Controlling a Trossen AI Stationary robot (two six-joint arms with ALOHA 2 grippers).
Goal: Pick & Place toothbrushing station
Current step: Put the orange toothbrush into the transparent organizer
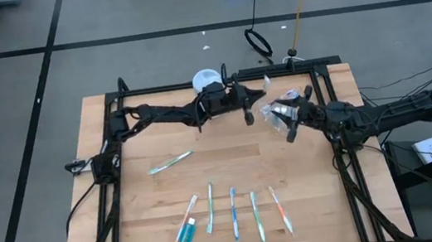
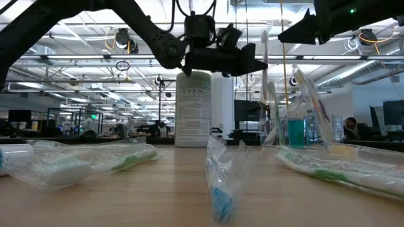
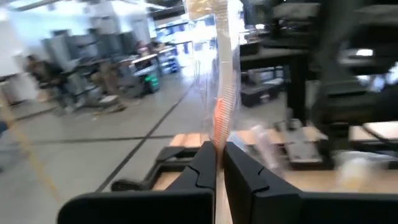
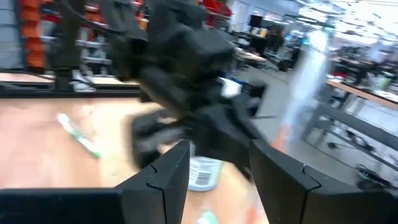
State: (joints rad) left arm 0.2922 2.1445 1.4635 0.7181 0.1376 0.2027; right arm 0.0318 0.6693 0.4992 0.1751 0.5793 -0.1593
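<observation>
My left gripper (image 1: 250, 113) reaches level from the table's left at the far middle and is shut on a clear-wrapped toothbrush (image 3: 219, 93) with an orange part. The wrapped toothbrush (image 2: 265, 50) stands upright, next to the clear cup (image 2: 293, 133). The cup (image 1: 275, 111) stands on the table and holds a teal tube and slanting toothbrushes. My right gripper (image 4: 217, 155) is open, up beside the cup, nothing between its fingers. Several wrapped toothbrushes (image 1: 234, 212) and a teal tube (image 1: 186, 234) lie near the front edge. One green toothbrush (image 1: 171, 162) lies apart. My left gripper pinches the wrapped toothbrush between its two fingers at the orange stretch of the handle (image 3: 217, 134). The fingers come level from the table's left and lie across it. The toothbrush stands upright above the fingers, lifted clear of the table.
A tall white canister (image 1: 206, 79) stands at the far edge behind my left arm, and it also shows in the low view (image 2: 192, 107). Black frame rails (image 1: 340, 163) run along the table's sides. Bare wood lies between the far objects and the front row.
</observation>
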